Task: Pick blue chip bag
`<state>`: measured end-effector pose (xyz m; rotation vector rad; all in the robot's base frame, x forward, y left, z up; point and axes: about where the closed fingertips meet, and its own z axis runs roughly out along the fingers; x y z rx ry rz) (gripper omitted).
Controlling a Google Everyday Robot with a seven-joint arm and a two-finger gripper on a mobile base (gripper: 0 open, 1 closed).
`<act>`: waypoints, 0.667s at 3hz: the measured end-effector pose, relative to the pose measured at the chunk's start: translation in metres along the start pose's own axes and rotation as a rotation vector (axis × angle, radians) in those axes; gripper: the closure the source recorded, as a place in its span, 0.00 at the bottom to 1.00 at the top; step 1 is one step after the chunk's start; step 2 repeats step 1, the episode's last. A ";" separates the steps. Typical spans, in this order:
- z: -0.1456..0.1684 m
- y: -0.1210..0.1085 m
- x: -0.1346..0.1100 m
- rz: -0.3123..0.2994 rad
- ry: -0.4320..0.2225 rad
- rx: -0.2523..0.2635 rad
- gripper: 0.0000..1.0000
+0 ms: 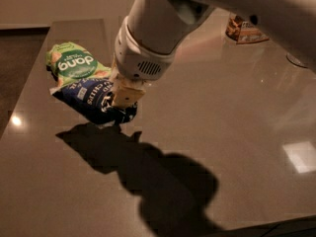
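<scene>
Here the gripper [122, 102], left of centre, is clamped on the blue chip bag [86, 95], which juts out to its left.

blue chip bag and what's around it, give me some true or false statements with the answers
1. The hand is at the blue chip bag, gripping its right end. True.
2. The green bag lies to the right of the arm in the camera view. False: it lies left of the arm, just behind the blue chip bag.
3. The blue chip bag carries white lettering. True.
4. The arm's shadow falls on the green bag. False: it falls on the table, nearer the camera than both bags.
</scene>
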<state>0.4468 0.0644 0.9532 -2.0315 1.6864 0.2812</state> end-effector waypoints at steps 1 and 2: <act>0.000 0.000 0.000 0.000 0.000 0.000 1.00; 0.000 0.000 0.000 0.000 0.000 0.000 1.00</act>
